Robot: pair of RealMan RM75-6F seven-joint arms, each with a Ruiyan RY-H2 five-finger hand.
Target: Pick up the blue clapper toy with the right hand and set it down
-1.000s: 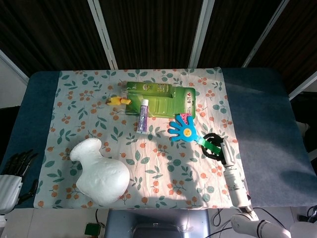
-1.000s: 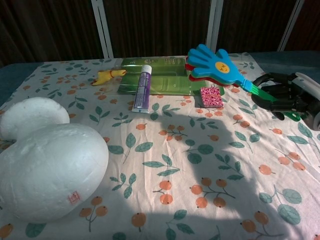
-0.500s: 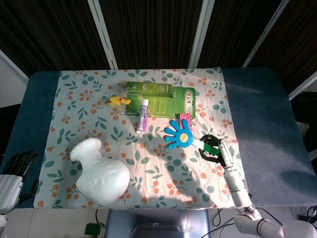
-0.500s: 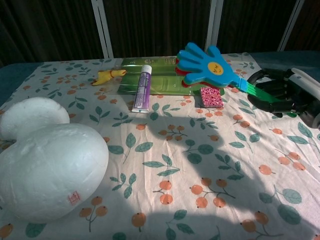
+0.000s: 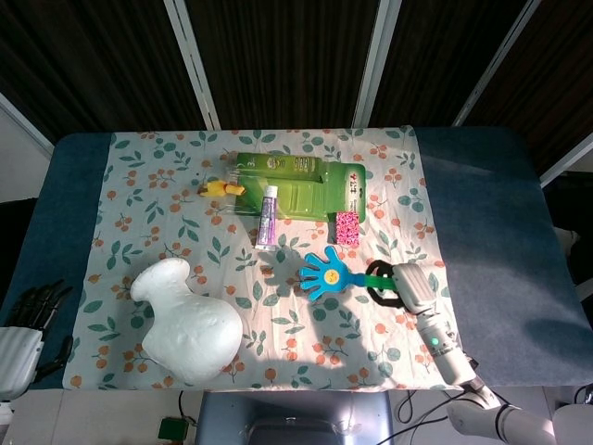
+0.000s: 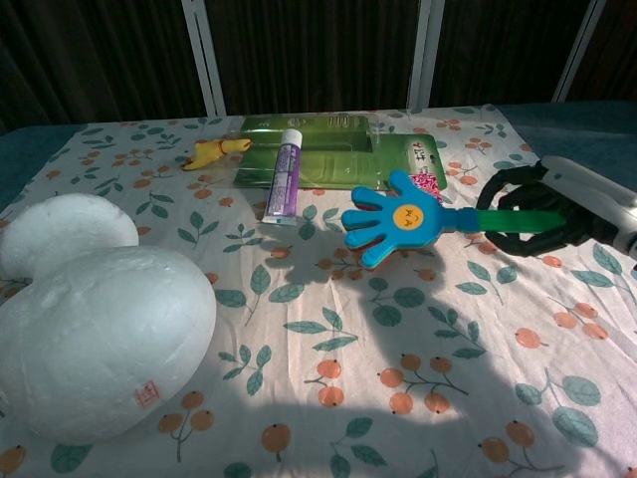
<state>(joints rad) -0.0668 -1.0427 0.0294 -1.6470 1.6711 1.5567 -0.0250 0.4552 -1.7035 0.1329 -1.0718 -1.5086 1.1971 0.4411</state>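
Observation:
The blue clapper toy (image 5: 324, 274) (image 6: 395, 217), a hand shape with a yellow face and a green handle, hangs just above the flowered cloth, casting a shadow below it. My right hand (image 5: 397, 284) (image 6: 542, 206) grips its green handle at the cloth's right side, black fingers curled around it. My left hand (image 5: 28, 315) hangs above the table's near left corner, away from the cloth, fingers apart and holding nothing; the chest view does not show it.
A white foam vase (image 5: 190, 320) (image 6: 95, 309) lies at the near left. A green packet (image 5: 301, 185), toothpaste tube (image 5: 269, 215), yellow toy (image 5: 220, 189) and pink block (image 5: 346, 228) sit toward the back. Bare blue table (image 5: 491, 241) lies to the right.
My right hand has carried the clapper toward me and to the left, and lower, from over the pink block to just above the cloth's middle. The left hand has not moved.

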